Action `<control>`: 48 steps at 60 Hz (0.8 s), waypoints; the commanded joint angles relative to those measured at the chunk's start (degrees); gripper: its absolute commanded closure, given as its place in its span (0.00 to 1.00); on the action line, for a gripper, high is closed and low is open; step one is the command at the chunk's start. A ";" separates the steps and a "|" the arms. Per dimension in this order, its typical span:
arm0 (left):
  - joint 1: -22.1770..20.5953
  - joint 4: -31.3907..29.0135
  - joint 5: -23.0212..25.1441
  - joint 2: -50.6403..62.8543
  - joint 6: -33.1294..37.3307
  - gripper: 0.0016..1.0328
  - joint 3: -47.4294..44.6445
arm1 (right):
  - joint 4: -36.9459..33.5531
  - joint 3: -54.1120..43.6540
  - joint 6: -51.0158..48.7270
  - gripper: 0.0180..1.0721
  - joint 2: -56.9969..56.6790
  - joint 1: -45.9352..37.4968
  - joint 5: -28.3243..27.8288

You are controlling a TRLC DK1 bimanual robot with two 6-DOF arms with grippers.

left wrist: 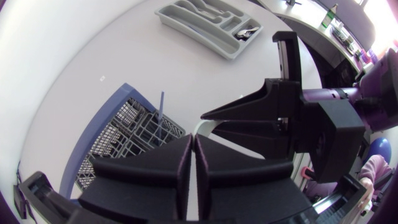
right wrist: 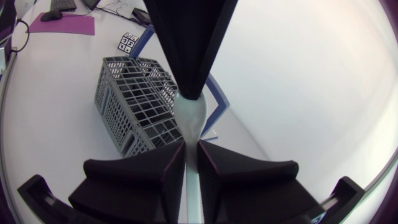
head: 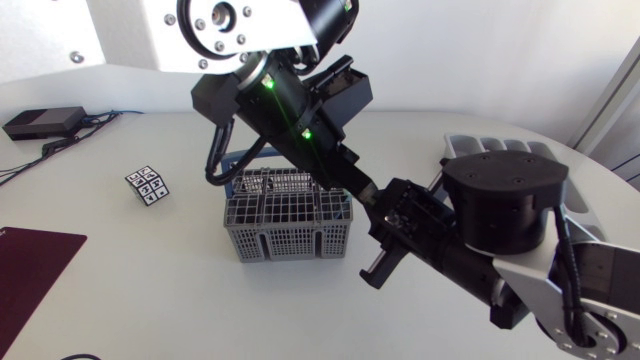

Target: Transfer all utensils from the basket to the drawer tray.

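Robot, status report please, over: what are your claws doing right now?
Right gripper shut on pale utensil. Left gripper shut on its other end, by basket. Drawer tray off across table, already holding cutlery.

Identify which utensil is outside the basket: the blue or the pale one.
The pale utensil, clamped in the right gripper; the blue one stands in the basket.

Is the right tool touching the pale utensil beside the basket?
Touching. The right wrist view shows the pale utensil running between both fingers of the right tool, each pressed against it.
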 commanded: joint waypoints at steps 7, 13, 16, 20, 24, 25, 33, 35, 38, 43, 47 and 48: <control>1.13 -1.77 1.14 0.67 -1.64 0.94 1.70 | -0.31 -1.03 -0.76 0.93 0.38 0.72 0.79; 1.75 -1.69 1.50 0.32 -2.43 0.85 2.05 | -1.10 -0.95 -0.68 0.94 0.12 0.72 0.35; 2.10 -1.69 1.76 0.23 -2.78 0.81 2.31 | -1.18 -0.95 -0.68 0.94 0.12 0.81 0.26; 2.45 -1.69 1.85 0.06 -3.04 0.70 2.84 | -1.71 -1.03 -0.59 0.94 0.12 0.81 0.17; 2.63 -1.60 2.02 -0.03 -3.04 0.60 3.10 | -2.06 -1.12 -0.50 0.94 0.03 0.98 0.09; 2.71 -1.60 2.11 -0.12 -3.04 0.58 3.19 | -2.06 -1.12 -0.50 0.94 -0.05 0.98 0.09; 2.89 -0.54 2.37 -0.73 -3.04 0.34 3.37 | -2.68 -1.47 -0.32 0.94 -0.14 0.98 -0.27; 2.89 -0.19 2.37 -1.00 -3.04 0.29 3.37 | -2.77 -1.65 -0.24 0.94 -0.32 0.98 -0.53; 3.06 0.25 2.37 -1.26 -3.04 0.28 3.37 | -2.85 -1.74 -0.15 0.94 -0.49 0.98 -0.53; 3.33 1.13 2.37 -2.05 -2.69 0.17 3.19 | -3.73 -2.00 0.03 0.94 -1.37 0.81 -1.23; 3.86 2.88 2.37 -2.67 -2.07 0.12 2.31 | -4.79 -2.27 0.03 0.94 -2.34 0.46 -2.11; 4.12 3.50 2.37 -2.75 -1.90 0.10 1.96 | -5.23 -2.35 0.03 0.94 -2.78 0.28 -2.46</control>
